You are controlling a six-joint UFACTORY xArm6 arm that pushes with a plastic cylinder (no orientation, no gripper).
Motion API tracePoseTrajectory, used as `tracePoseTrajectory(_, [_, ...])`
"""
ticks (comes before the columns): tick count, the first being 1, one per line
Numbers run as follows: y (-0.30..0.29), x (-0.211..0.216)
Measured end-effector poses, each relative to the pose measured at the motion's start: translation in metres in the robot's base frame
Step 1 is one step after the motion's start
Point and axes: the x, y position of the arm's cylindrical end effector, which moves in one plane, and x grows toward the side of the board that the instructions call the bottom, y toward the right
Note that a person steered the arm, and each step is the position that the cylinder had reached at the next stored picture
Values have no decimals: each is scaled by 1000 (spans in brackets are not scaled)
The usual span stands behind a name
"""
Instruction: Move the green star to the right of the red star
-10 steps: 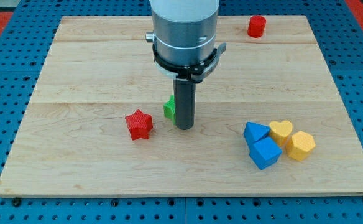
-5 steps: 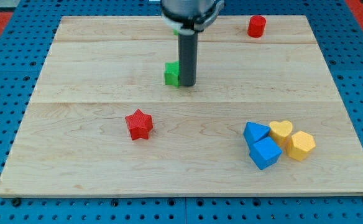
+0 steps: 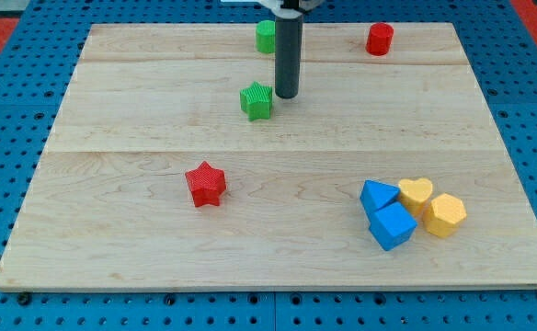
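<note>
The red star (image 3: 205,184) lies well below and left of the end effector, unmoved on the worktop (image 3: 112,239). The green star (image 3: 257,100) has travelled up the view, away from its goal. The rod's tip (image 3: 287,96) now stands just right of it, apparently apart, gripping nothing, having moved level up the view.

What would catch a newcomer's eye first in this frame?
The dark rod coming down from the view's top, with my tip on the board just right of and slightly above the green star, close to it. Next, the tight cluster at the lower right: two blue blocks beside a yellow heart and another yellow block. The red star sits alone, left of centre.
</note>
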Motion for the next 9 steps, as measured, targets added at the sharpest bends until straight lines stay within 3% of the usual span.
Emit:
tracePoseTrajectory(1, [-61,5])
tracePoseTrajectory(2, [-86,77])
tracePoseTrajectory(3, [-106,115])
tracePoseTrajectory(4, [-152,66])
tracePoseTrajectory(5, [-128,-1])
tracePoseTrajectory(6, [-44,25])
tracePoseTrajectory(7, [-22,94])
tracePoseTrajectory(8, [-40,53])
tracePoseTrajectory(9, [-76,39])
